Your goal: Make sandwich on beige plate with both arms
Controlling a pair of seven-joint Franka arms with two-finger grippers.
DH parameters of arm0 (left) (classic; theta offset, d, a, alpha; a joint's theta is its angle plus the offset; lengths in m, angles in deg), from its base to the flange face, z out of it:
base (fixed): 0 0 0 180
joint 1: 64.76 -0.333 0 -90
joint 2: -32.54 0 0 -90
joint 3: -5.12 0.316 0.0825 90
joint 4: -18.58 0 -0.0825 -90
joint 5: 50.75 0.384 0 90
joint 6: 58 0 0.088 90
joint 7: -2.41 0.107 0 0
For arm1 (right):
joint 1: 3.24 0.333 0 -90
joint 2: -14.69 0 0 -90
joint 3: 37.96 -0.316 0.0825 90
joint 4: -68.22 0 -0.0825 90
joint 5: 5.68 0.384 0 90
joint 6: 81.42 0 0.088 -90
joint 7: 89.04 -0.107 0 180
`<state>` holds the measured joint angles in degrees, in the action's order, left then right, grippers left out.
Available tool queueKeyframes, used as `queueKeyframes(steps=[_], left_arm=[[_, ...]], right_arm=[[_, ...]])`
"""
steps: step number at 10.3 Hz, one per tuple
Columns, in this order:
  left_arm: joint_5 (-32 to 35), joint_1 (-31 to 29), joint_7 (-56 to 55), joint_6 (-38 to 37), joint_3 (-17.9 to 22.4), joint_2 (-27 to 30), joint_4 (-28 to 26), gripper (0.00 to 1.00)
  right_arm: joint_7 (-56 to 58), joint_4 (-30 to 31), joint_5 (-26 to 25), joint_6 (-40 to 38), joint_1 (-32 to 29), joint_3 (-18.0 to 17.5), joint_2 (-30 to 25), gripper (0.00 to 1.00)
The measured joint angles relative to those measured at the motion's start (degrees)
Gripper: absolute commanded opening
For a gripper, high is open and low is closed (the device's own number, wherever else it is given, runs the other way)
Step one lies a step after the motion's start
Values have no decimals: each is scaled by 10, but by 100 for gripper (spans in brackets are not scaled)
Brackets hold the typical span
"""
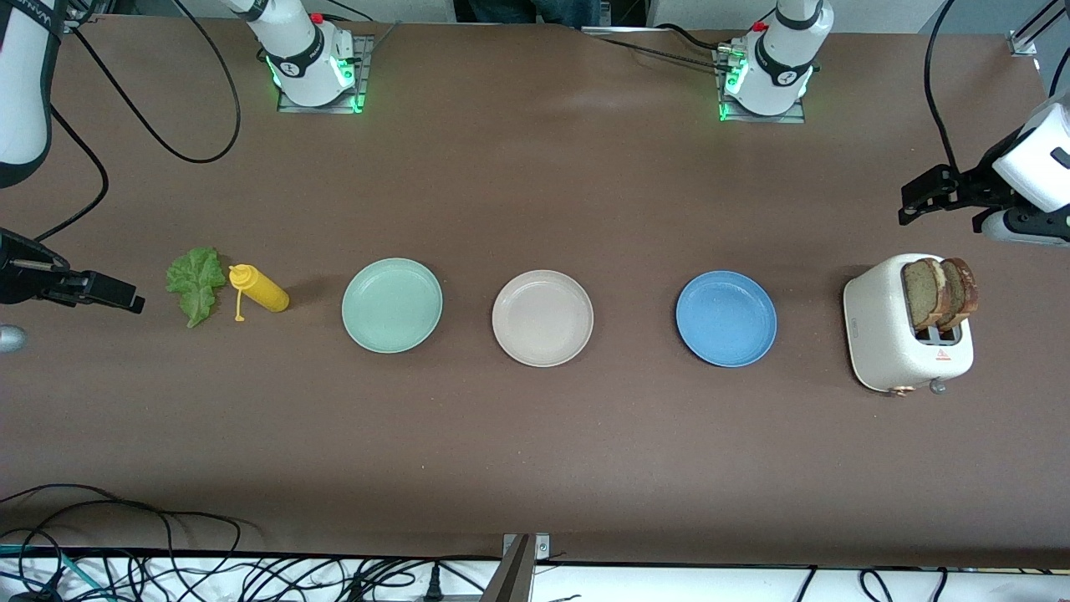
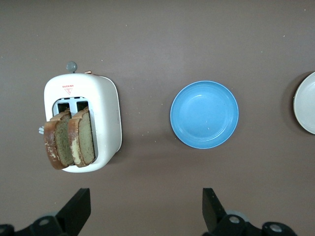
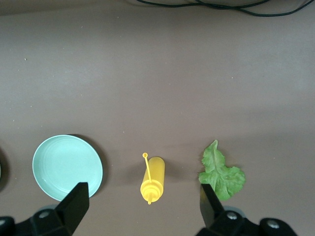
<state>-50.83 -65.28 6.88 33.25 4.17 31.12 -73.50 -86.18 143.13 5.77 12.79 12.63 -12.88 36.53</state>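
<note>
The beige plate (image 1: 542, 318) lies bare mid-table between two other plates; its edge shows in the left wrist view (image 2: 307, 103). No sandwich shows. Two bread slices (image 1: 940, 293) (image 2: 69, 140) stand in a white toaster (image 1: 886, 343) (image 2: 106, 108) at the left arm's end. A green lettuce leaf (image 1: 195, 283) (image 3: 221, 174) lies flat on the table at the right arm's end. My left gripper (image 1: 915, 201) (image 2: 146, 204) hangs open and empty over the table by the toaster. My right gripper (image 1: 125, 297) (image 3: 142, 199) hangs open and empty over the table beside the lettuce.
A yellow squeeze bottle (image 1: 261, 290) (image 3: 152, 179) stands upright next to the lettuce. A mint-green plate (image 1: 392, 304) (image 3: 67, 167) and a blue plate (image 1: 726, 318) (image 2: 204, 114) flank the beige one. Cables run along the table's front edge.
</note>
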Motion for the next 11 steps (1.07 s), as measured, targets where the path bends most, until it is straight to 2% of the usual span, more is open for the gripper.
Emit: queueKeyframes(steps=[11], left_arm=[[0, -8, 0, 0, -1, 0, 0, 100]], right_arm=[[0, 0, 0, 0, 0, 0, 0, 100]])
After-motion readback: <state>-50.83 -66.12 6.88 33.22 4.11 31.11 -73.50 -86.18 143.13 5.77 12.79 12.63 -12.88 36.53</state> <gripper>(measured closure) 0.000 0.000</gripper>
